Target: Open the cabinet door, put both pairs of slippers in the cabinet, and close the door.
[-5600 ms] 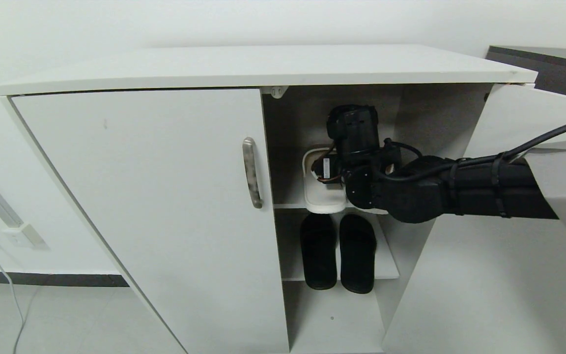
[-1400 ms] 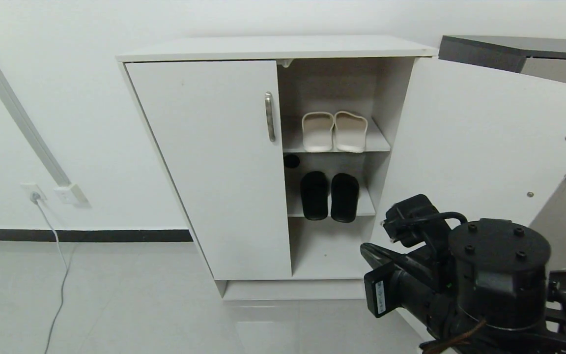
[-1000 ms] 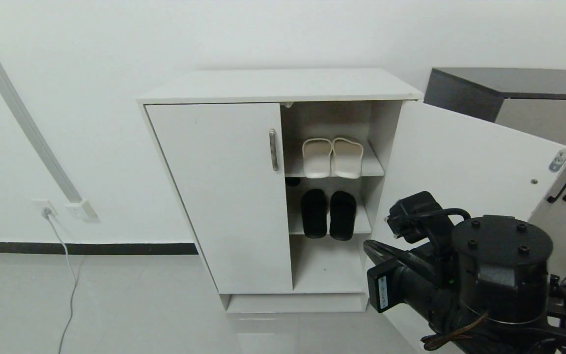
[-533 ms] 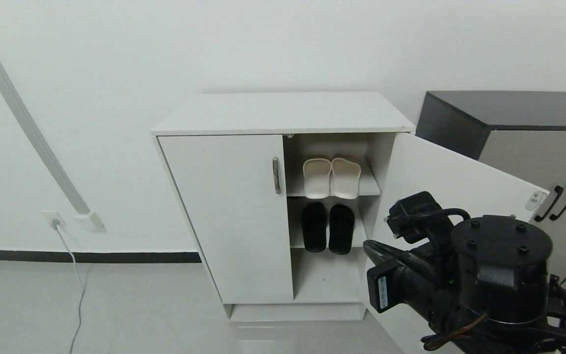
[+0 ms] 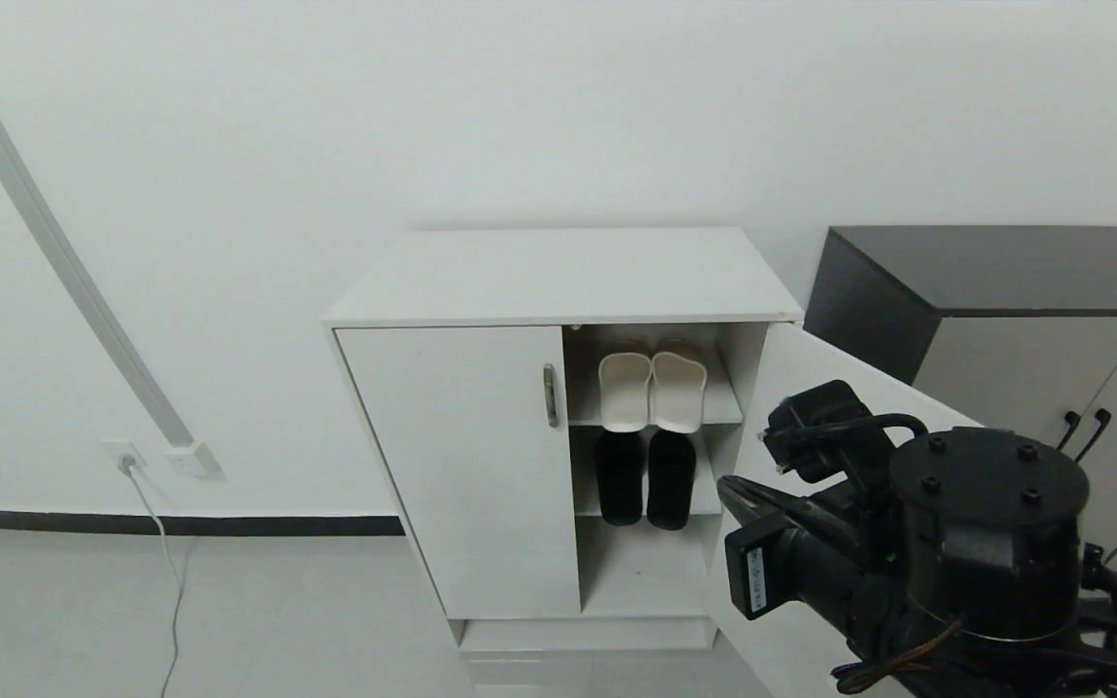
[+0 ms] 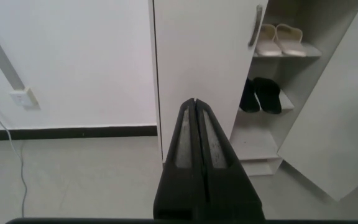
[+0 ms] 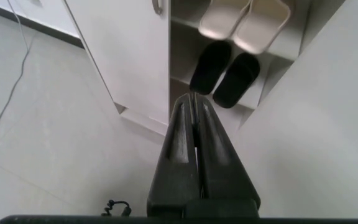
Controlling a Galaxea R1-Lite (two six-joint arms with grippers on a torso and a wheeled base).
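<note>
The white cabinet (image 5: 558,276) stands against the wall, its left door (image 5: 462,465) closed and its right door (image 5: 811,397) swung open. A white pair of slippers (image 5: 651,391) lies on the upper shelf, a black pair (image 5: 646,478) on the shelf below. My right arm (image 5: 985,543) is folded back in front of the open door, well short of the cabinet. The right gripper (image 7: 193,96) is shut and empty, with the black slippers (image 7: 225,68) and white slippers (image 7: 244,15) beyond it. The left gripper (image 6: 194,102) is shut and empty, pointing at the closed door (image 6: 204,62).
A grey cabinet with a dark top (image 5: 1005,281) stands just right of the open door. A wall socket with a hanging cable (image 5: 122,456) and a slanted wall conduit (image 5: 54,242) are at the left. Bare floor (image 5: 229,620) lies in front of the cabinet.
The right arm, earlier inside at the white slippers on the upper shelf, is now drawn back. The whole view has backed away from the cabinet, which looks smaller and farther.
</note>
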